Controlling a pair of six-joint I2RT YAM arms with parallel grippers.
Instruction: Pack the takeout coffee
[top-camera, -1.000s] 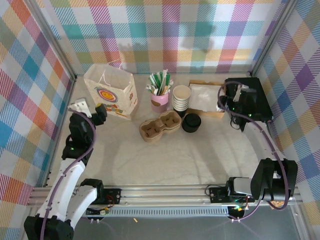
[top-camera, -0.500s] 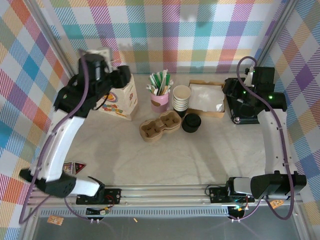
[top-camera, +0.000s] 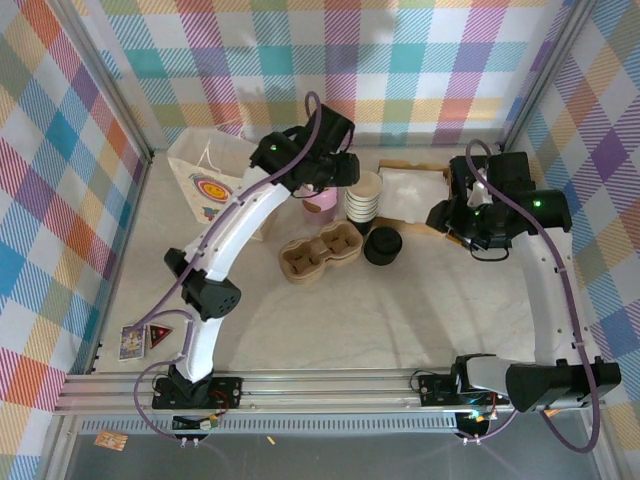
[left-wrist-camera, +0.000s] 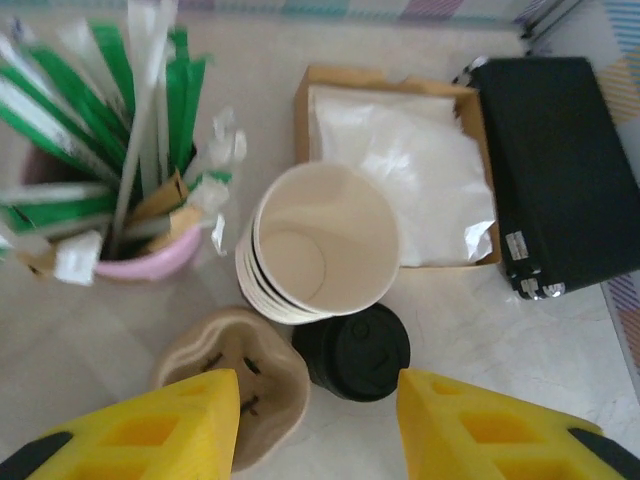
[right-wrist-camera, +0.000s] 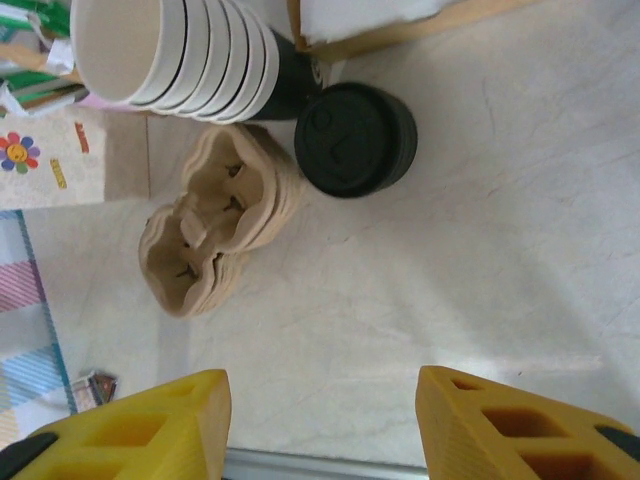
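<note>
The takeout coffee (top-camera: 382, 244) shows as a black lidded disc standing on the table in front of the cream cup stack (top-camera: 363, 195). It also appears in the left wrist view (left-wrist-camera: 360, 350) and the right wrist view (right-wrist-camera: 355, 138). My left gripper (top-camera: 338, 168) hangs open, high above the cups. Its yellow fingers (left-wrist-camera: 160, 430) frame the black lid and one end of the pulp carrier (left-wrist-camera: 235, 390). My right gripper (top-camera: 447, 215) is open too, raised to the right of the coffee, with only bare table between its fingers (right-wrist-camera: 520, 420).
A printed paper bag (top-camera: 215, 185) stands back left. A pink cup of straws (left-wrist-camera: 120, 190), a napkin box (top-camera: 410, 190) and a black box (left-wrist-camera: 560, 170) line the back. The pulp carrier (top-camera: 320, 252) lies left of the coffee. A small card (top-camera: 135, 340) lies near left.
The left arm swung from the far left, over the bag, to above the cup stack. The right arm rose and shifted a little near the back right corner. The objects stayed put.
</note>
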